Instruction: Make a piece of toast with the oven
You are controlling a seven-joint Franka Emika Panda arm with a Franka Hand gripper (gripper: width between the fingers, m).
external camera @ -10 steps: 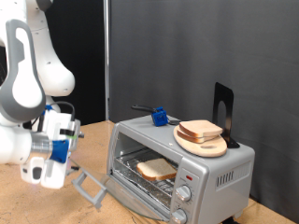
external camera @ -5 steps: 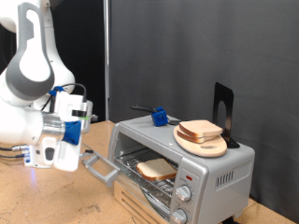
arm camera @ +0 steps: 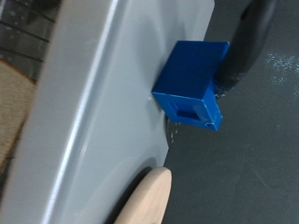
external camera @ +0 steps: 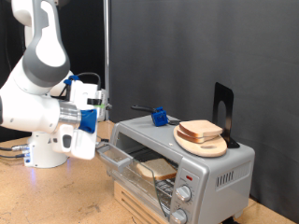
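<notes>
Exterior view, desk [external camera: 37, 201]: you are looking at bare wood along the exterior view's bottom left, with the oven's base sitting on it.
Oven door [external camera: 131, 168]: it is standing partly raised, its handle bar just beside the arm's hand.
Gripper [external camera: 96, 142]: it is sitting at the door's handle, to the exterior view's left of the oven [external camera: 201, 168]; you cannot tell whether the fingers are open or closed, since neither view shows them clearly enough.
Piece of toast [external camera: 157, 169]: it is lying flat on the wire rack inside the oven, seen through the door gap.
Oven top: a round wooden plate [external camera: 210, 147] is carrying two stacked bread slices [external camera: 201, 130]; a blue block [external camera: 161, 117] is sitting further back.
Wrist view: you are seeing the oven's grey top [arm camera: 103, 103], the blue block [arm camera: 192, 84] and the plate's edge [arm camera: 149, 201].
</notes>
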